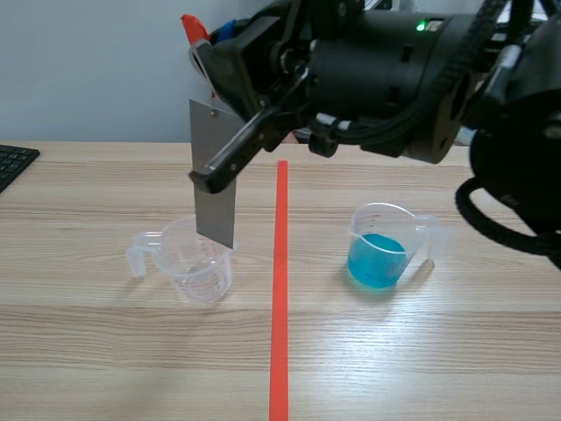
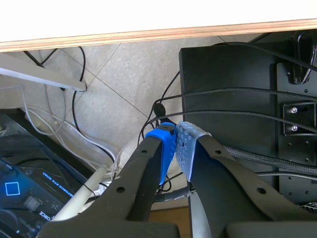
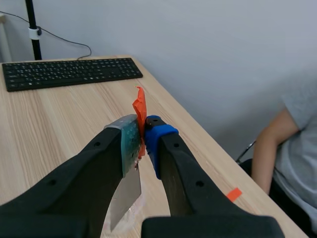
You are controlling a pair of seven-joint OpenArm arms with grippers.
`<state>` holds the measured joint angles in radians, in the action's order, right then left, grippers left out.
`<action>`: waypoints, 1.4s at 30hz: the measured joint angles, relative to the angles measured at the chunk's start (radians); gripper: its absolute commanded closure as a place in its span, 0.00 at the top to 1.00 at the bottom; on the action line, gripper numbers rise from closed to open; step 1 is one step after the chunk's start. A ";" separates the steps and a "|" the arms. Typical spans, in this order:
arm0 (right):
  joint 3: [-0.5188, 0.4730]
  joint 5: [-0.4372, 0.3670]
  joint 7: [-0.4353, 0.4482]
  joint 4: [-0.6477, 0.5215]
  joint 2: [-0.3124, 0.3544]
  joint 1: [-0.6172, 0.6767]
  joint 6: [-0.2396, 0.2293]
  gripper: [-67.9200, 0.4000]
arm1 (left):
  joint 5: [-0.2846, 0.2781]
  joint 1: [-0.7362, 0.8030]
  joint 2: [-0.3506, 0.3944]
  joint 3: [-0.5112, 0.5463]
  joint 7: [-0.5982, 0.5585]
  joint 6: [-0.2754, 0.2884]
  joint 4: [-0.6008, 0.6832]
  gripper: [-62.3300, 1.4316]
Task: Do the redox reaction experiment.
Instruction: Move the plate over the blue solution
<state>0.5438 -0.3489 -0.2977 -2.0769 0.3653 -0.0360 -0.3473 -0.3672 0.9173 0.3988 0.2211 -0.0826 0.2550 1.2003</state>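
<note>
Metal plate (image 1: pixel 214 189): grey sheet w/ an orange tape tag (image 1: pixel 195 28) at its top, hanging upright from the right pincer (image 1: pixel 210 171). That pincer is clamped on the orange tag, and the right wrist view shows both pads squeezing only the tag. The plate's bottom edge sits at the mouth of the empty clear cup (image 1: pixel 195 260), left of the red tape line (image 1: pixel 280 281). Can't tell if the tip is inside the cup or just over the rim. The blue-liquid cup (image 1: pixel 383 250) stands well apart, on the other side of the line, w/ a low fill. The left pincer (image 2: pixel 176 136) is closed on nothing, pads touching, down below the counter edge, so it has no part in this.

Step in hand is prob. carrying the plate over to the blue soln & dipping it. To do that well:
- Lift straight up first so the bottom edge clears the empty cup's rim. The cup looks like light plastic, so a snag could tip or drag it.
- Cross the line w/ the sheet kept vertical, no swing.
- Centre over the blue cup's mouth, away from spout & handle, then lower slowly.
- The liquid is low, so the plate must go deep w/o pressing on the cup's wall or floor.
- The grip is on the tag above the sheet, so the lower end may pivot. Keep the clamp firm & the moves slow.
</note>
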 measured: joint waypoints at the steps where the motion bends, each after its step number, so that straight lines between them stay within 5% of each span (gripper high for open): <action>1: -0.013 -0.003 0.000 -0.007 0.012 0.006 -0.002 0.03 | 0.000 0.000 0.000 0.000 0.000 0.000 0.000 0.08; 11: -0.150 -0.160 0.024 -0.023 0.174 0.056 -0.035 0.03 | 0.000 0.000 0.000 0.000 0.000 0.000 0.000 0.08; 27: -0.388 -0.417 0.193 -0.022 0.529 0.159 -0.054 0.03 | -0.004 0.003 0.000 0.000 -0.001 0.000 0.001 0.08; 39: -0.523 -0.508 0.192 0.134 0.557 0.170 -0.237 0.03 | -0.004 0.003 0.000 0.000 -0.001 0.000 0.001 0.08; 42: -0.541 -0.509 0.193 0.167 0.555 0.169 -0.245 0.03 | -0.004 0.002 0.000 0.000 -0.001 0.000 0.001 0.08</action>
<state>0.0025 -0.8574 -0.1051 -1.9099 0.9199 0.1333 -0.5919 -0.3710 0.9195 0.3988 0.2211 -0.0837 0.2546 1.2015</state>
